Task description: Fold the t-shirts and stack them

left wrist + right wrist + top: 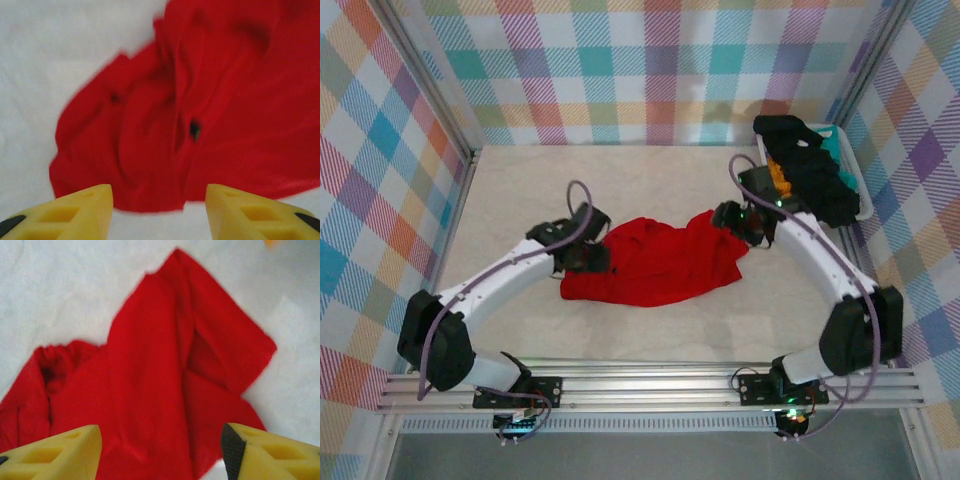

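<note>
A plain bright red t-shirt (655, 265) of soft cloth lies crumpled in the middle of the pale, speckled counter (520, 190), spread wider than it is deep, with loose folds and one corner reaching toward the right arm. It lies flat on the counter, and no part of it is lifted.

The left fingers (75, 212), yellow wedge-shaped pads, stand well apart just above the near edge of the red t-shirt. Only cloth and bare counter show in the gap between them, so they have hold of nothing. From above, the left arm's wrist sits at the shirt's left end.

The right fingers (60, 452), of the same yellow make, are likewise spread wide over the shirt's right end, one to either side of a long fold (one carries a dark pad on its inner face). They grip nothing either.

At the far right corner stands a white plastic basket (834, 134). A black t-shirt (815, 170) is heaped in it and spills over its near rim, and a patch of orange-yellow cloth (778, 176) shows beneath the black, close behind the right arm's wrist
</note>
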{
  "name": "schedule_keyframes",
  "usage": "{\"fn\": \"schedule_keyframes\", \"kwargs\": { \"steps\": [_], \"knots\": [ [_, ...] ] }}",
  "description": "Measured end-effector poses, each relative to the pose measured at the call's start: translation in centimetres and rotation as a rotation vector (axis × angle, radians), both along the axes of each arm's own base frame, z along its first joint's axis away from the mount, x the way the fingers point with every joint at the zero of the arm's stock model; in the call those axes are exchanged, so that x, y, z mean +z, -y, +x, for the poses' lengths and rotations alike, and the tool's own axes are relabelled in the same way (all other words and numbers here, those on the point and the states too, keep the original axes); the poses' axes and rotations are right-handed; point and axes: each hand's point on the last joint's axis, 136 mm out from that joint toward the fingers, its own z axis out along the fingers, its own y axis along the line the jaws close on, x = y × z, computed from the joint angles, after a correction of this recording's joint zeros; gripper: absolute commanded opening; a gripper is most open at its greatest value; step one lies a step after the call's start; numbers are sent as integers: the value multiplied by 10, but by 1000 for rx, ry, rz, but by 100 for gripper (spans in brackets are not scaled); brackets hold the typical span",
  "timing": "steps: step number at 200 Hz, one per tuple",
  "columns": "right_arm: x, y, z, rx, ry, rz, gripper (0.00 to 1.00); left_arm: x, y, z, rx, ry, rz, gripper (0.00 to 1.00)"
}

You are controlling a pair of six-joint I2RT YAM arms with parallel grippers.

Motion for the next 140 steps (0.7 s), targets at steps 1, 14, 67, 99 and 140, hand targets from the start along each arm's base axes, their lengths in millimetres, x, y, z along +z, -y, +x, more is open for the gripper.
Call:
{"fn": "schedule_keyframes", "kwargs": {
  "steps": [1, 14, 67, 99, 140],
  "knots": [
    [-1, 0, -1, 0, -2, 2, 62, -2, 0, -2, -3, -7, 10, 55],
    [-23, -5, -27, 4, -52, 19, 62, -18, 4, -15, -35, -48, 90, 56],
    [-124, -10, -90, -35, -359, 0, 45, -79, 2, -10, -64, -125, 366, 25],
    [-141, -12, -77, -61, -358, -3, 18, -85, -16, 2, -29, -79, 485, 0],
    [-127, -11, -53, -77, -270, -18, 0, -47, -24, 19, 9, 62, 492, 0]
  ]
}}
